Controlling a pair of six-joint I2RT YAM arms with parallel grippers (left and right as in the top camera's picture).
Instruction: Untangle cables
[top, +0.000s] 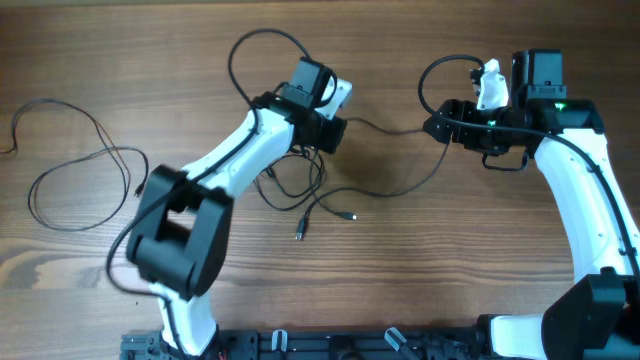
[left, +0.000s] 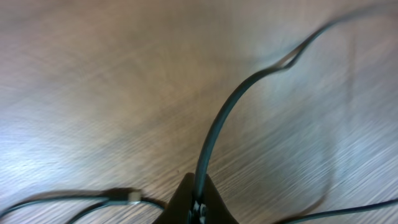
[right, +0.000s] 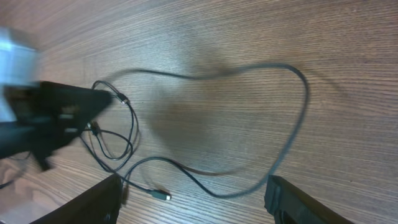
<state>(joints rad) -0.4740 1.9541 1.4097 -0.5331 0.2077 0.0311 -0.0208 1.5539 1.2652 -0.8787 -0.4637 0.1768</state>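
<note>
Thin black cables lie in a loose tangle (top: 300, 185) mid-table, with silvery plug ends (top: 352, 216) toward the front. My left gripper (top: 325, 130) is just behind the tangle. In the left wrist view its jaws (left: 199, 190) are shut on one black cable (left: 217, 121) that arcs up and to the right; a plug end (left: 134, 196) lies to their left. That cable strand (top: 400, 190) runs right toward my right gripper (top: 440, 125). In the right wrist view the fingers (right: 193, 183) are wide apart and empty above a cable loop (right: 292, 124) and a plug end (right: 166, 196).
A separate thin cable (top: 75, 170) lies spread in loose loops at the far left of the wooden table (top: 480, 260). A thicker black arm cable loops behind each wrist (top: 250, 50). The left gripper body also shows in the right wrist view (right: 56, 112).
</note>
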